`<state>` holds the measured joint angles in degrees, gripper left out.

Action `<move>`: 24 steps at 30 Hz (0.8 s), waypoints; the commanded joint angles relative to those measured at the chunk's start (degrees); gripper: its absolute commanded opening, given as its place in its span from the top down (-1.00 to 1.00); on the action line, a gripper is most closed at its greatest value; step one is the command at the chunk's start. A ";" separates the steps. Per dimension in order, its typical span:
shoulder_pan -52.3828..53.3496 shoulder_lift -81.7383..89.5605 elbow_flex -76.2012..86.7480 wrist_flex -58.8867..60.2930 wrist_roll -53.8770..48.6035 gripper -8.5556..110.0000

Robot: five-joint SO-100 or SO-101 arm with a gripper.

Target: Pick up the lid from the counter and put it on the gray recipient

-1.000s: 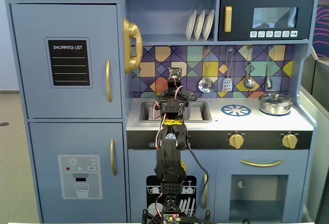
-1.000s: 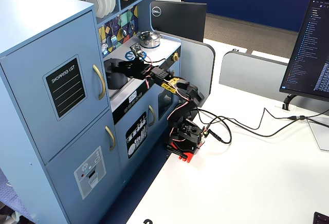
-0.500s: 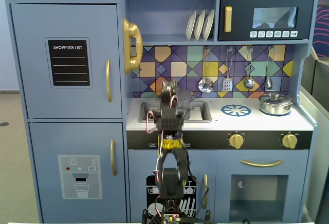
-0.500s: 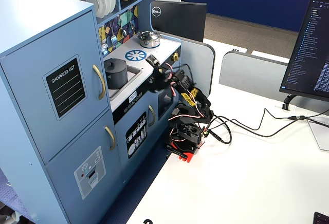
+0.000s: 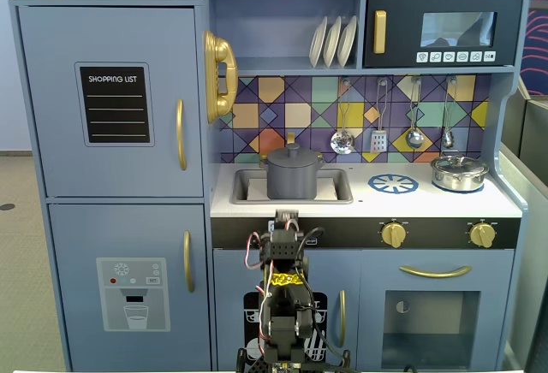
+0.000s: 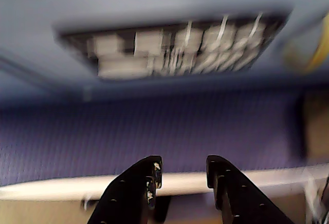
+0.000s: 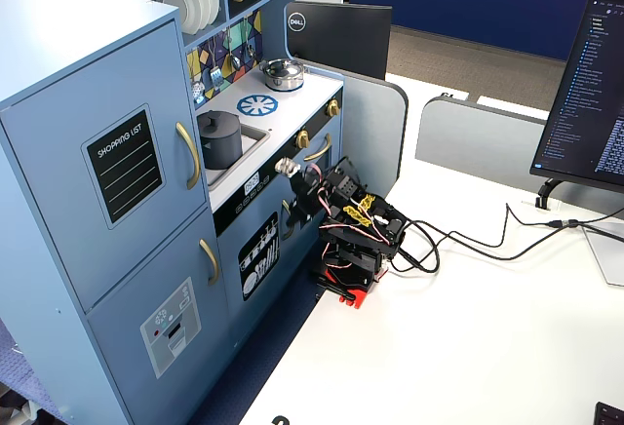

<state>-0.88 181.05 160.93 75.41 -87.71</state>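
The gray recipient (image 5: 293,180) stands in the sink (image 5: 338,186) of the toy kitchen; it also shows in the other fixed view (image 7: 220,142). The dark-gray lid (image 5: 291,156) with its small knob rests on top of the pot, also seen from the side (image 7: 215,119). My gripper (image 5: 285,216) hangs low in front of the counter edge, below the sink and apart from the pot. In the blurred wrist view my gripper (image 6: 182,170) has its jaws apart with nothing between them, facing the blue cabinet front.
A shiny silver pot with its lid (image 5: 459,172) stands at the counter's right, beside the blue-and-white burner circle (image 5: 393,184). Gold oven knobs (image 5: 393,234) line the front panel. Cables (image 7: 468,242) and a monitor (image 7: 590,84) are on the white table.
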 commanded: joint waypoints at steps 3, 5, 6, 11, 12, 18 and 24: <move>-0.09 1.05 6.68 -1.05 3.69 0.86; 1.23 1.05 9.40 1.67 0.00 0.86; 2.02 1.05 10.90 2.55 -1.58 0.86; 2.11 1.05 11.07 10.46 1.05 0.85; 1.93 1.05 11.07 11.60 1.14 0.85; 0.79 1.05 11.07 11.78 3.60 0.84; 0.88 1.05 11.07 12.22 1.14 0.83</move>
<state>0.35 182.46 171.04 77.26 -86.22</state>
